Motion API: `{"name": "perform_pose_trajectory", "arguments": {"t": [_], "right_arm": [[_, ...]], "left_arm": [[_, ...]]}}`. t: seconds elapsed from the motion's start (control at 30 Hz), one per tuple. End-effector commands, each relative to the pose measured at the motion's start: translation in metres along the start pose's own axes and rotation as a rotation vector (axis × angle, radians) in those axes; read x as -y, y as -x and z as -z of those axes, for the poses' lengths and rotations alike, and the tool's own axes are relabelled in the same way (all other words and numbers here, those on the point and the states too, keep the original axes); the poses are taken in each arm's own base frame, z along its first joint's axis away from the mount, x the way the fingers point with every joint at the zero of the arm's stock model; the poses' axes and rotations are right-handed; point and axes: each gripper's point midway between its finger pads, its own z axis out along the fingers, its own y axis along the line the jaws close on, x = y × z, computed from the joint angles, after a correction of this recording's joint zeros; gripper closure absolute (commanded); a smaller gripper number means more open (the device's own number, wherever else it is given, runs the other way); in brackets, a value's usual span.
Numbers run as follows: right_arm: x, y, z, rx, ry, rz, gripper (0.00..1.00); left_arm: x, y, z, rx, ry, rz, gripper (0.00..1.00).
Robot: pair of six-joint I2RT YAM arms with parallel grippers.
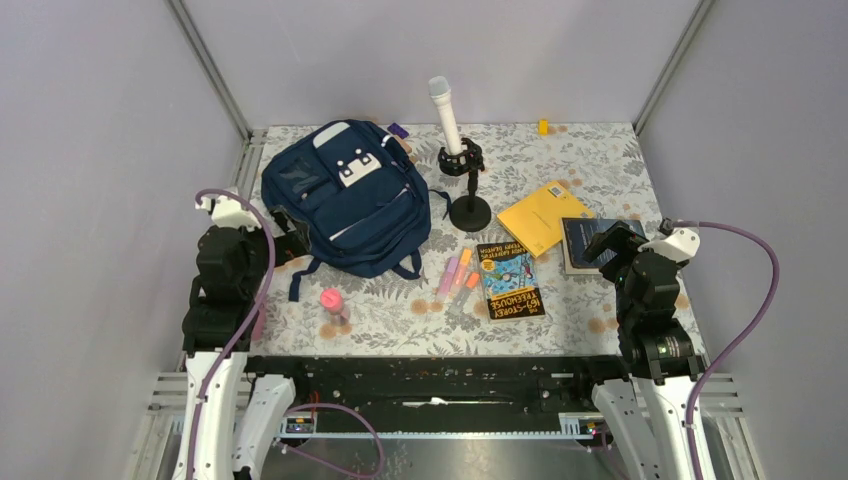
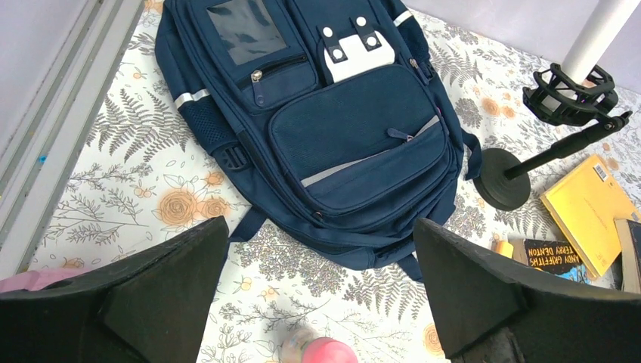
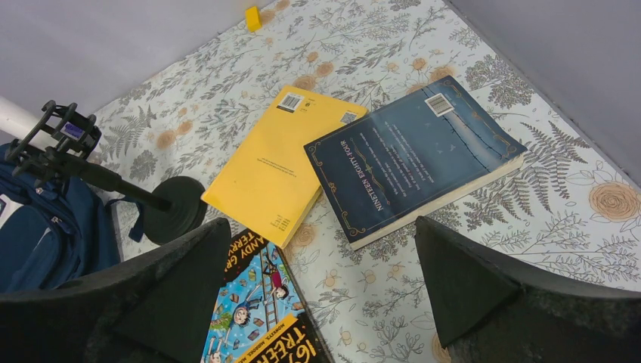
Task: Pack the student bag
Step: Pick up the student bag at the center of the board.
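Observation:
The student bag (image 1: 345,195) is a navy backpack with a white patch, lying flat and front up at the back left of the table, its zips looking closed. In the left wrist view the student bag (image 2: 340,136) fills the upper middle. My left gripper (image 1: 287,228) hovers open just off its near-left corner, and my left gripper (image 2: 319,231) has tablecloth, the bag's lower edge and the pink-capped bottle's top in view between its jaws. My right gripper (image 1: 608,243) is open over the books at the right. My right gripper (image 3: 321,227) holds nothing.
A yellow book (image 3: 283,162), a navy book (image 3: 412,155) and a colourful paperback (image 1: 510,280) lie at the right. Highlighters (image 1: 455,272) lie mid-table and a pink-capped bottle (image 1: 332,305) stands near the front. A microphone on a stand (image 1: 455,150) rises beside the bag.

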Motion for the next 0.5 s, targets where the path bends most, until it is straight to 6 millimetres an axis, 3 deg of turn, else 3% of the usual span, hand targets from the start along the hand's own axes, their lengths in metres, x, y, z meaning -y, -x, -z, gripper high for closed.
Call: {"name": "perform_pose_trajectory", "arguments": {"t": [0.0,0.47], "right_arm": [[0.004,0.005,0.0,0.024,-0.021,-0.006,0.0],[-0.006,0.001,0.002,-0.003,0.04,0.011,0.0]], "left_arm": [[0.004,0.009,-0.002,0.024,-0.02,-0.015,0.01],[0.006,0.009,-0.004,0.033,-0.043,-0.055,0.01]]}}
